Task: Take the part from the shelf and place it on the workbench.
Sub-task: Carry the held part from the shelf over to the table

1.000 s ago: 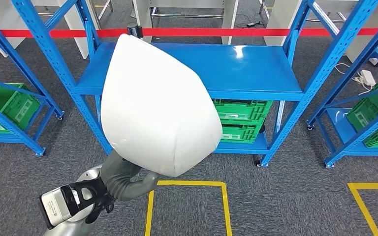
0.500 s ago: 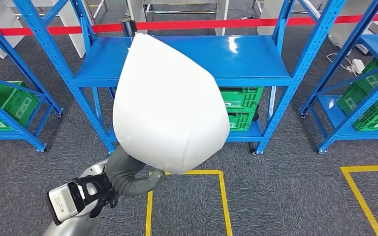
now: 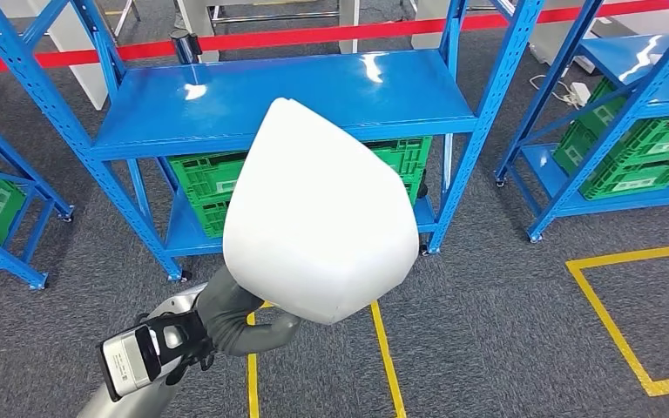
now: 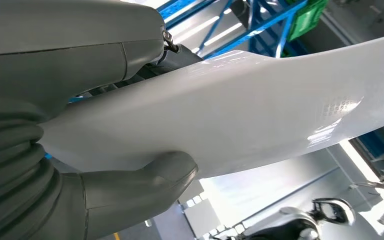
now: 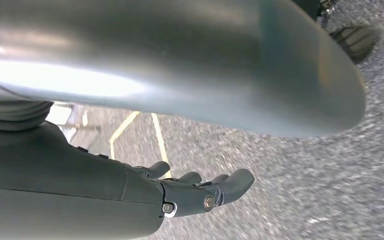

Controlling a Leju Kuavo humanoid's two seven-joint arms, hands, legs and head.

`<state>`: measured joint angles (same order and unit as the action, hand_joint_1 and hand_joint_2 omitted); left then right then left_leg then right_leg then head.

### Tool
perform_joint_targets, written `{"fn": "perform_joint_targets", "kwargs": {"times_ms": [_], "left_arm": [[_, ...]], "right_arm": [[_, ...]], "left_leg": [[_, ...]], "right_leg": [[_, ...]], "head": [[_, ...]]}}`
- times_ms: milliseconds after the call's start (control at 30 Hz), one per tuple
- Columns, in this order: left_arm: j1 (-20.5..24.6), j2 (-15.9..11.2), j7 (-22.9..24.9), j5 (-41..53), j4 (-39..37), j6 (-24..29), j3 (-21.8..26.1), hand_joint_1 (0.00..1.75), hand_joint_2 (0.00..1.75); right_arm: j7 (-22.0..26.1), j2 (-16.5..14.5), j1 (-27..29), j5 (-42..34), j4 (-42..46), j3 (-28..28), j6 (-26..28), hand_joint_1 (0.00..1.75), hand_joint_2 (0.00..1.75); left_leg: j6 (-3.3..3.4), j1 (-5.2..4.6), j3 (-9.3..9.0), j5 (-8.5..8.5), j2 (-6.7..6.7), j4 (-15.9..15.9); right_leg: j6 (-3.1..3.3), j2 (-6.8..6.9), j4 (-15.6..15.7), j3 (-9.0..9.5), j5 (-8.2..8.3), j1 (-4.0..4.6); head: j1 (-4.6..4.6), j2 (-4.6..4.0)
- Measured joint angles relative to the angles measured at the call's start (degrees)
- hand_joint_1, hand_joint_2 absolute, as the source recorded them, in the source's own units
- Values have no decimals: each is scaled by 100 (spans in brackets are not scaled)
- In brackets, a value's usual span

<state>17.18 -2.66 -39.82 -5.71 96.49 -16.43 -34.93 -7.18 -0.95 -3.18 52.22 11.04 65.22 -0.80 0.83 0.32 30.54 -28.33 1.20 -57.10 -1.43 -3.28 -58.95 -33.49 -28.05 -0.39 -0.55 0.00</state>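
The part (image 3: 322, 218) is a large, smooth white shell, pointed at the top and wide at the base. My left hand (image 3: 237, 312) grips its lower edge and holds it up in front of the blue shelf (image 3: 279, 97), hiding part of the shelf's lower level. In the left wrist view the part (image 4: 260, 105) lies between the thick grey thumb (image 4: 145, 192) and the fingers above it. My right hand (image 5: 200, 192) hangs over the grey carpet with its fingers loosely apart and nothing in them.
Green crates (image 3: 199, 178) sit on the shelf's lower level. More blue racks with green crates (image 3: 636, 148) stand to the right and at the far left. Red barrier tape (image 3: 314, 35) runs behind. Yellow floor lines (image 3: 629, 341) mark boxes on the carpet.
The whole picture has shifted: the camera turned right, so the shelf sits further left. The part stays in my left hand, a little lower and further right in the picture.
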Motion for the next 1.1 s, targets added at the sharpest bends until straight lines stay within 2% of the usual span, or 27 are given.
{"fn": "perform_joint_targets", "kwargs": {"times_ms": [33,100,133,167,200,233,267,333,367,467,533,600,633,667,700,733,767,833,867,900,933,967,1000,1033,1100], "left_arm": [[11,12,-2,-1,-6,-2,-12,175,175],[15,20,-4,-2,-27,-11,-28,175,175],[15,20,-3,-2,-42,-24,-34,175,175],[15,20,-1,-1,-57,-39,-38,175,175],[17,21,2,-1,-71,-56,-42,175,175],[26,21,4,3,-81,-80,-44,175,175],[44,22,8,8,-87,-106,-44,175,175],[107,25,15,17,-91,-160,-46,175,175],[154,34,23,13,-95,-186,-49,175,175],[336,110,95,-40,-118,-245,-60,175,175],[444,168,156,-100,-133,-274,-70,175,175],[475,199,218,-185,-160,-311,-84,175,175],[464,208,247,-216,-176,-331,-91,175,175],[450,211,270,-237,-193,-351,-99,175,175],[439,216,283,-245,-204,-370,-107,175,175],[433,226,293,-251,-208,-389,-113,175,175],[431,237,305,-252,-205,-405,-116,175,175],[427,261,347,-221,-169,-423,-116,175,175],[418,271,390,-193,-135,-423,-114,175,175],[404,282,447,-159,-90,-419,-110,175,175],[390,298,507,-132,-34,-409,-105,175,175],[376,317,567,-110,22,-387,-101,175,175],[363,338,620,-91,88,-350,-97,175,175],[345,355,666,-73,155,-301,-90,175,175],[267,369,758,10,278,-168,-72,175,175]], "right_arm": [[4,8,0,-2,0,21,8,0,0],[33,9,-5,-22,0,51,28,0,0],[58,10,-5,-41,0,72,37,0,0],[88,11,0,-68,0,99,46,0,0],[120,14,5,-96,0,128,54,0,0],[150,18,9,-125,0,152,59,0,0],[176,21,7,-154,0,173,64,0,0],[217,21,-11,-188,0,210,64,0,0],[231,20,-17,-190,0,230,61,0,0],[233,2,-13,-143,0,266,75,0,0],[197,-25,-25,-107,0,269,122,0,0],[170,-58,-46,-109,0,271,162,0,0],[166,-75,-53,-122,0,275,175,0,0],[166,-96,-53,-134,0,281,192,0,0],[170,-114,-51,-145,0,291,219,0,0],[182,-131,-48,-160,0,301,244,0,0],[208,-151,-48,-174,0,309,264,0,0],[293,-188,-59,-193,0,316,268,0,0],[339,-201,-66,-184,0,317,257,0,0],[375,-208,-70,-160,0,317,244,0,0],[396,-209,-69,-131,0,317,232,0,0],[407,-208,-64,-92,0,316,213,0,0],[404,-206,-61,-48,0,313,185,0,0],[394,-204,-67,-1,0,306,151,0,0],[358,-202,-98,106,0,279,69,0,0]], "left_leg": [[32,12,6,18,-62,20],[59,8,41,27,-185,9],[60,6,61,28,-247,-6],[59,6,78,26,-308,-23],[54,6,89,23,-367,-40],[44,7,93,15,-426,-58],[26,4,95,3,-479,-80],[-31,-25,100,-28,-566,-126],[-62,-40,101,-38,-599,-138],[-152,-37,98,-55,-663,-145],[-213,-12,209,-251,-486,-414],[-250,3,525,-642,-249,-1133],[-257,5,694,-791,-197,-1505],[-256,5,803,-840,-175,-1735],[-246,5,813,-772,-163,-1747],[-225,4,710,-594,-139,-1520],[-195,4,535,-363,-72,-1133],[-134,7,210,-69,165,-402],[-116,1,133,-29,251,-214],[-103,-8,113,-45,282,-154],[-90,-13,106,-37,240,-122],[-62,-8,101,-19,183,-102],[-27,2,88,-2,121,-74],[6,15,75,12,50,-45],[50,18,67,12,-100,-28]], "right_leg": [[-31,92,-241,-118,-146,2],[-87,235,-998,-485,-530,-9],[-109,253,-1339,-647,-656,-16],[-123,265,-1505,-722,-676,-24],[-132,284,-1450,-685,-591,-32],[-133,328,-1158,-521,-420,-39],[-130,429,-740,-292,-237,-43],[-66,605,-93,41,-26,-24],[-23,642,27,88,-11,-13],[108,519,52,48,13,-5],[180,431,73,37,55,-29],[217,314,76,13,78,-41],[225,246,75,2,84,-38],[228,174,73,-4,88,-35],[227,104,70,-3,90,-31],[224,33,67,3,92,-29],[218,-36,64,11,93,-28],[177,-168,52,-5,102,-24],[141,-223,51,-30,114,-33],[97,-278,54,-59,130,-47],[50,-334,63,-82,148,-60],[11,-317,47,-99,148,-68],[-21,-221,-20,-131,109,-59],[-51,-82,-187,-206,7,-44],[-99,197,-823,-509,-339,-36]], "head": [[15,0],[40,0],[45,0],[49,0],[54,0],[58,0],[63,0],[65,0],[62,0],[53,0],[41,0],[18,0],[10,0],[6,0],[3,0],[0,0],[-3,0],[-6,0],[-4,0],[-6,0],[-7,0],[-9,0],[3,0],[23,0],[63,0]]}}
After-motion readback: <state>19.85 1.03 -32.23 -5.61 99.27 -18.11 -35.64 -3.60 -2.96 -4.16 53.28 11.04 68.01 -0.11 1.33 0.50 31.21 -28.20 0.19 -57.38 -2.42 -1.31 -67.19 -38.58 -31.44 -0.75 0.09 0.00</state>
